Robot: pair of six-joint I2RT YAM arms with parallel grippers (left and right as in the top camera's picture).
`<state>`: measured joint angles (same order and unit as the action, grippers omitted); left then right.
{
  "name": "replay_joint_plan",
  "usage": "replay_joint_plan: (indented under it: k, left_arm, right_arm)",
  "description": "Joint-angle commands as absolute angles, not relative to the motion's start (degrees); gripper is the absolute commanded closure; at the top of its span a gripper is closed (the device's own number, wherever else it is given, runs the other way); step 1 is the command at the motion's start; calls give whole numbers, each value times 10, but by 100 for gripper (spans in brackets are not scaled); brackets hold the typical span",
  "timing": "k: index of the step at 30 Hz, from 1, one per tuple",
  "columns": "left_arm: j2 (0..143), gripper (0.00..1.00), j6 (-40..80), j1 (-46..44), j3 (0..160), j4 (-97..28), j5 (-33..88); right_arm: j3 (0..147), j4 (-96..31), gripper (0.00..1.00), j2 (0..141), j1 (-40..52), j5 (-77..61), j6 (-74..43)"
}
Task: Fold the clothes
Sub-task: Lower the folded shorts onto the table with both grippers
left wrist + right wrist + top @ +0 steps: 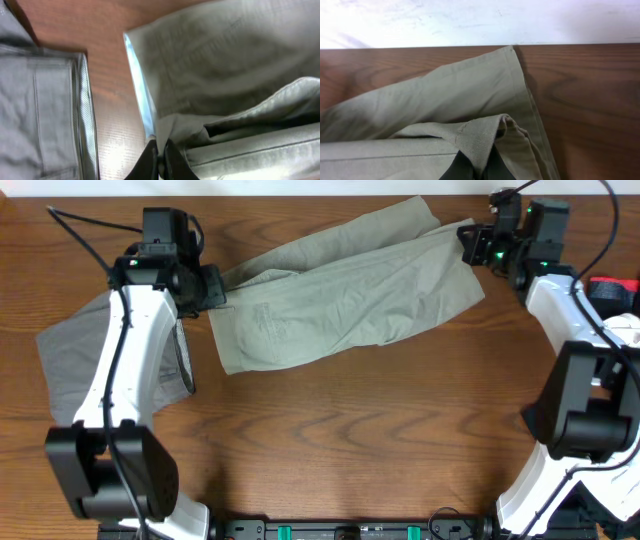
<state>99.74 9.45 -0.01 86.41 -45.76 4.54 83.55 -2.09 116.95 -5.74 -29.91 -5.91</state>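
Left wrist view: my left tool [160,159] is pinched shut on an edge of the khaki shorts [225,65], and my right tool [477,167] is clamped on a fold at the other end, likely to stretch the cloth for folding. The shorts are held up between my tools, long axis left-to-right, slanting toward the far right corner.

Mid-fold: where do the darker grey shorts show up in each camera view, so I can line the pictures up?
Overhead: the grey shorts lie at the far left, partly under the left arm.
Left wrist: they fill the left side, with a strip of bare table between them and the khaki shorts.
Right wrist: not in it.
Shared landmark: the khaki shorts appear in all three views.
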Motion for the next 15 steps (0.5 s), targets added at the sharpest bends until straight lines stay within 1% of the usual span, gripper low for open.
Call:
replay_joint_plan:
  k: [1,8,15]
  left_arm:
    - [1025,94,112,9,857,-433,-18]
    - [1066,94,133,9,857,-366,-59]
    - [1120,94,143,10,857,-299,-72]
  right_arm:
    - [839,-4,99,1193,-51,-279,-62]
    - [839,15,94,1219,-48,-272,-64]
    - [839,26,93,1225,-48,-270,-64]
